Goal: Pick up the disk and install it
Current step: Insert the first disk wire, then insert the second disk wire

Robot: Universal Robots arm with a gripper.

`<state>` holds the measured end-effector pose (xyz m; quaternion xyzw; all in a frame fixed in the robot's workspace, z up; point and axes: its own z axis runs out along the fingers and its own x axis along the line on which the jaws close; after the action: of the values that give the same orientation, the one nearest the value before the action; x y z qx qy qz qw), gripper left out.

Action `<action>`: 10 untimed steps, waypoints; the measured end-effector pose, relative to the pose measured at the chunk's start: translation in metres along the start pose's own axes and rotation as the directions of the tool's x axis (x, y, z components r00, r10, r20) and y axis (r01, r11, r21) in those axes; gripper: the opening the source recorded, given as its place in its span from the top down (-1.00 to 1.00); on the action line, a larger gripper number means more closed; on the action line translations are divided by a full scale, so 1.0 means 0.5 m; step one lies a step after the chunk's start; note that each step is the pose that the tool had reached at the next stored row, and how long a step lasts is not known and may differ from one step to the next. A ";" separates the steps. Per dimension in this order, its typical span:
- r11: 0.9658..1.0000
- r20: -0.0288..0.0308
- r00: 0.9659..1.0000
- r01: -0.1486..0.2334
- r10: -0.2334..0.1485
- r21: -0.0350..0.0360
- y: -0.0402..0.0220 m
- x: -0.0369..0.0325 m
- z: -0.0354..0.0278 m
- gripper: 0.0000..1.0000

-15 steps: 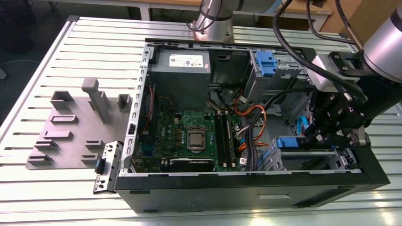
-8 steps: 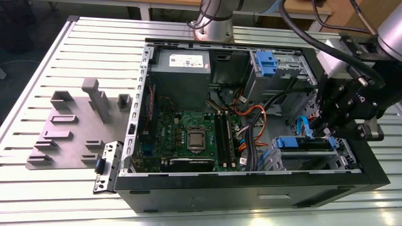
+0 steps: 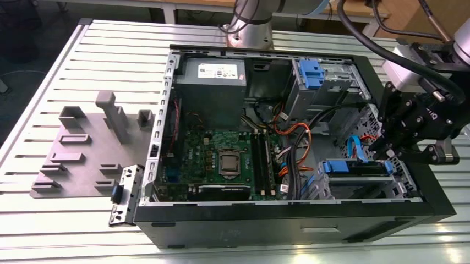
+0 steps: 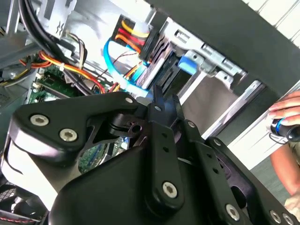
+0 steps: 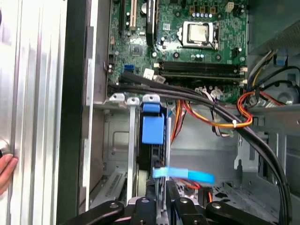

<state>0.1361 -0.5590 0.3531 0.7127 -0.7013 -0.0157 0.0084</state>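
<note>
The disk stands on edge in the grey bay at the case's front corner, its blue end tab (image 3: 344, 166) pointing toward the motherboard. The first wrist view shows the same blue tab (image 5: 153, 126) (image 4: 187, 63) at the far end of the dark slab. My gripper (image 3: 389, 149) hangs over the bay's other end, at the exterior view's right. Its black fingertips (image 5: 164, 187) sit close together right at the disk's upper edge, in a span narrower than the disk. In the second wrist view the gripper (image 4: 165, 99) also looks shut, and what lies under the tips is hidden.
The open black case (image 3: 294, 220) holds the motherboard (image 3: 220, 159), a power-supply box (image 3: 211, 77) and a blue-latched drive cage (image 3: 312, 74). Orange and blue cables (image 3: 294, 137) run beside the bay. A grey fixture plate (image 3: 81, 159) lies to the left. A person's hand (image 4: 286, 117) rests near the case.
</note>
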 end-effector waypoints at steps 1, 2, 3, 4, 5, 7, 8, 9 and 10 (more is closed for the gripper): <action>1.000 0.000 1.000 0.000 0.000 0.000 -0.003 0.000 0.000 0.53; 1.000 0.000 1.000 0.000 0.000 0.000 -0.005 0.000 0.000 0.53; 1.000 0.000 1.000 0.000 0.000 0.000 -0.006 0.000 0.000 0.53; 1.000 0.000 1.000 0.000 0.000 0.000 -0.008 0.000 0.000 0.53; 1.000 0.000 1.000 0.000 0.000 0.000 -0.008 0.000 0.000 0.53; 1.000 0.000 1.000 0.000 0.000 0.000 -0.010 0.000 0.000 0.53; 1.000 0.000 1.000 0.000 0.000 0.000 -0.010 0.000 0.000 0.53; 1.000 0.000 1.000 0.000 0.000 0.000 -0.010 0.000 0.000 0.53; 1.000 0.000 1.000 0.000 0.000 0.000 -0.010 0.000 0.000 0.53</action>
<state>0.1410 -0.5590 0.3530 0.7126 -0.7013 -0.0157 0.0084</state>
